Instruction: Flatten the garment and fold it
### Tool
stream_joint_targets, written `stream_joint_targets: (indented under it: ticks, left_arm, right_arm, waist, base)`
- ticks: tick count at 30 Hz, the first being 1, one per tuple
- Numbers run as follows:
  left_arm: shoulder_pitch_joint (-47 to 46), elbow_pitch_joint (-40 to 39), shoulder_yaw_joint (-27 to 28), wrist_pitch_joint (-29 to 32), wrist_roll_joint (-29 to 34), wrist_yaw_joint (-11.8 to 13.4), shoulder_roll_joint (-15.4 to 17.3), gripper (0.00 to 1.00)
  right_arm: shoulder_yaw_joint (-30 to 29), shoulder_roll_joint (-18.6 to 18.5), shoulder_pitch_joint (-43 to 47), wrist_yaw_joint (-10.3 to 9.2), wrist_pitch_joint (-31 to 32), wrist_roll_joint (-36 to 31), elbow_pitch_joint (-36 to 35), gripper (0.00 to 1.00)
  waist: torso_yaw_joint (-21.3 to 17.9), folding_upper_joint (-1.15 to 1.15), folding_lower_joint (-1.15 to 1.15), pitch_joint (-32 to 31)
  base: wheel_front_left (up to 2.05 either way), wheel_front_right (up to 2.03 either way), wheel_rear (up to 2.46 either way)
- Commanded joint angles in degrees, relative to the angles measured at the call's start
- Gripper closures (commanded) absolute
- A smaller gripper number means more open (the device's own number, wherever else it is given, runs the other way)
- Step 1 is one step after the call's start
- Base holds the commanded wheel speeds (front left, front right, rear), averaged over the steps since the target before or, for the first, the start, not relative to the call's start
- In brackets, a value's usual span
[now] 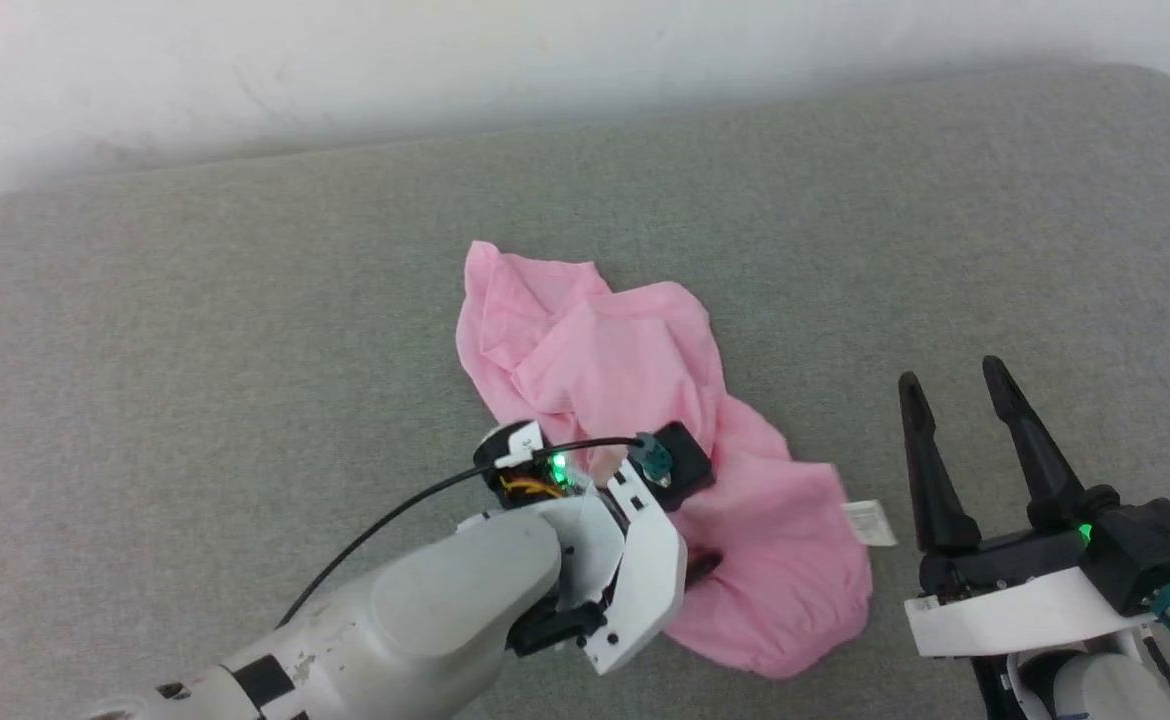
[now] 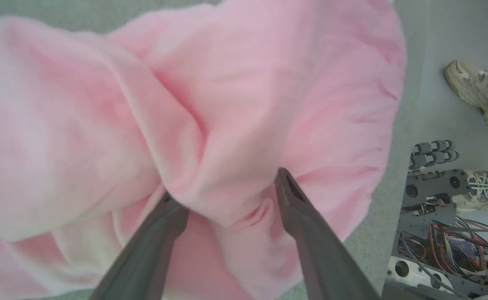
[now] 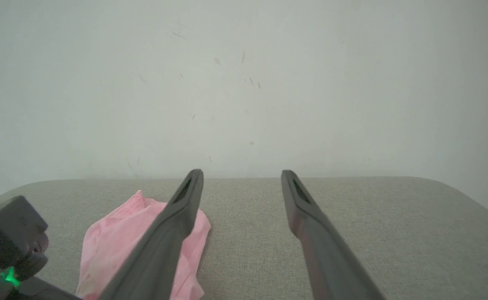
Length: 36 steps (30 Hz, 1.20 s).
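The light pink garment [image 1: 595,350] lies crumpled on the grey padded surface [image 1: 245,350], and its small white label [image 1: 870,522] sticks out at the right edge. My left wrist [image 1: 595,500] hangs over the cloth's near part and hides its own fingers. Seen from the left wrist, my left gripper [image 2: 226,186] is open, its fingers on either side of a raised fold of the garment [image 2: 227,104]. My right gripper [image 1: 952,375] stands open to the right of the cloth, holding nothing. From the right wrist, that gripper [image 3: 242,175] points at the wall, with the garment [image 3: 114,246] at lower left.
A white wall [image 1: 445,60] rises behind the surface's far edge. In the left wrist view, past the surface's edge, stand the robot's base with loose wires [image 2: 436,233] and a person's pale shoes [image 2: 477,89] on the floor. Bare grey surface surrounds the cloth.
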Motion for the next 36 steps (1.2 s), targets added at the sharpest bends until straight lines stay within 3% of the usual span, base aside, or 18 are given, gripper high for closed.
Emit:
stream_joint_targets:
  ticks: [1,5,10,13,17,23,26,29,36]
  left_arm:
    - [-1.30,0.73,0.10,-4.50,0.91,0.02,-0.34,0.00]
    - [-3.23,1.66,3.61,-17.85,3.45,1.49,-1.33,0.00]
    - [-2.64,0.65,9.58,-34.61,7.37,9.22,-1.53,0.00]
    - [-0.41,-0.88,13.33,-36.92,9.71,14.23,-0.97,0.00]
    - [5.37,-8.50,23.26,-37.12,15.02,21.11,0.41,0.00]
    - [19.16,-19.87,40.56,-37.14,23.10,28.18,0.83,0.00]
    - [26.07,-23.91,48.06,-37.14,26.90,29.47,0.10,0.00]
    - [32.35,-27.30,55.01,-37.14,29.45,28.85,-1.44,0.00]
    - [43.83,-28.39,63.86,-37.15,33.83,20.13,-5.33,0.00]
  right_arm:
    - [-0.01,0.17,0.39,-0.11,-0.27,-0.51,-0.02,0.00]
    - [-0.28,0.17,1.93,-0.11,-0.27,-0.78,0.02,0.00]
    - [-0.29,0.17,3.03,-0.11,-0.27,-1.21,-0.21,0.00]
    - [-0.49,0.17,3.48,-0.11,-0.27,-1.42,-0.31,0.00]
    - [-0.48,0.17,3.79,-0.11,-0.27,-1.60,-0.49,0.00]
    - [-0.56,0.17,4.54,-0.11,-0.27,-1.80,-0.41,0.00]
    - [-0.55,0.17,4.65,-0.11,-0.27,-1.85,-0.39,0.00]
    - [-0.89,0.17,4.80,-0.11,-0.27,-1.82,-0.42,0.00]
    - [-2.02,0.17,6.19,-0.11,-0.27,-1.36,-0.10,0.00]
  waist:
    - [1.63,0.00,-0.01,-2.01]
    - [3.23,0.00,-0.01,-4.09]
    - [5.08,0.00,-0.01,-5.34]
    - [6.23,0.00,-0.01,-5.73]
    - [7.39,0.00,-0.01,-5.89]
    - [8.51,0.00,-0.01,-6.87]
    - [8.64,0.00,-0.01,-7.28]
    - [8.64,0.00,-0.01,-7.90]
    - [8.60,0.00,-0.01,-9.28]
  base:
    - [0.00,0.00,0.00]
    - [0.00,0.00,0.00]
    - [0.00,0.00,0.00]
    - [0.00,0.00,0.00]
    - [0.00,0.00,0.00]
    - [0.00,0.00,0.00]
    - [0.00,0.00,0.00]
    - [0.00,0.00,0.00]
    - [0.00,0.00,0.00]
